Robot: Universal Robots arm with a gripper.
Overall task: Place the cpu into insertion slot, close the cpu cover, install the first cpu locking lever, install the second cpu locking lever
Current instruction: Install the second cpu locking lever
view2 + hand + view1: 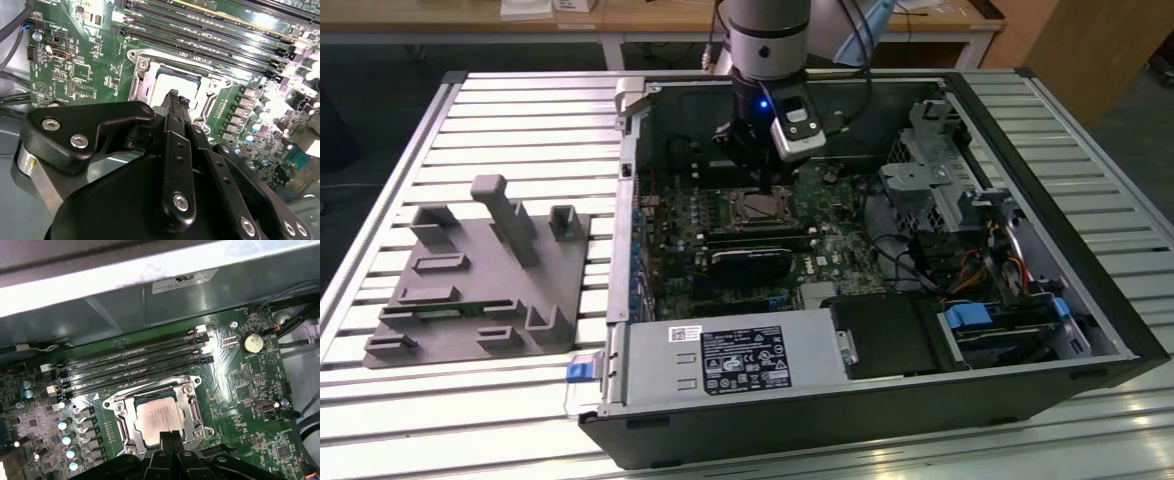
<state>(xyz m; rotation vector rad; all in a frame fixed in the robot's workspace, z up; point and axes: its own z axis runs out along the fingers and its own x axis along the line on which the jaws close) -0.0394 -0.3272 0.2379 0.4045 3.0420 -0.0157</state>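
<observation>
First wrist view has the tool, fingers pressed together, tip-down at the edge of the cpu under the closed cpu cover; best press the lever slowly.

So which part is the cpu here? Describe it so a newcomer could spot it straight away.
Start at the open black computer case on the slatted table, then the green motherboard inside. Beside the long black memory slots sits a square silver metal cover frame. The cpu is the small flat pale silver-grey square in its cut-out, right at the black gripper tips.
</observation>
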